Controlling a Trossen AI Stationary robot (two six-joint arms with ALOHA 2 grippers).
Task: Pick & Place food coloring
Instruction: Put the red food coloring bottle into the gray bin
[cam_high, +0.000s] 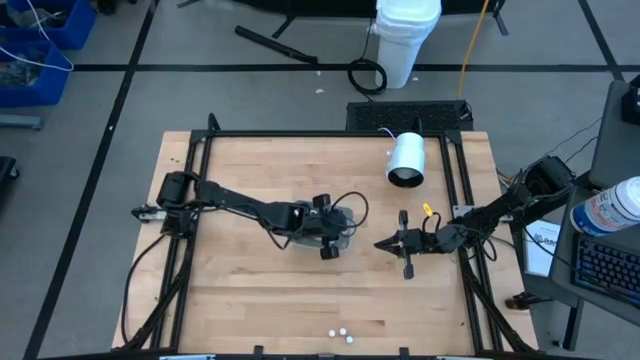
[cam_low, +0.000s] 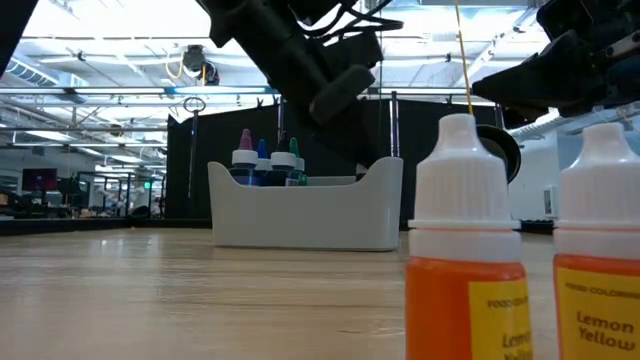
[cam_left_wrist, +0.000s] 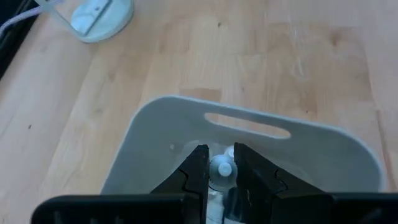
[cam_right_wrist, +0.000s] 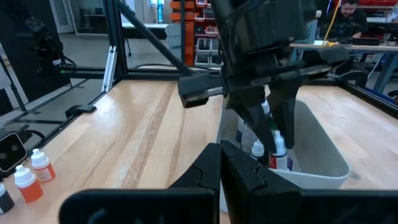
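Observation:
A grey tray (cam_high: 350, 237) sits at the table's middle, and several food coloring bottles (cam_low: 265, 165) stand in it. My left gripper (cam_left_wrist: 222, 177) reaches into the tray from the table's left and is part open around a white-capped food coloring bottle (cam_left_wrist: 222, 169). Just right of the tray, my right gripper (cam_high: 382, 243) waits level, shut and with nothing in it. More food coloring bottles (cam_high: 340, 333) stand on their bases at the near edge. In the low view, two of them are orange with white caps (cam_low: 465, 260). My left gripper does not yet pinch the bottle between its two fingers (cam_left_wrist: 198, 175), which sit on either side of the white cap (cam_left_wrist: 222, 168). The fingers slant down from the table's left. The bottle sits inside the tray's walls, cap up. Whether its base rests on the tray floor, I cannot tell.
A large white cylinder (cam_high: 406, 160) lies on its side at the far right of the table. A small yellow piece (cam_high: 428, 210) lies near the right arm. Black frame rails (cam_high: 200, 200) run along the table's edges. Bare wood stretches between the tray and the near edge.

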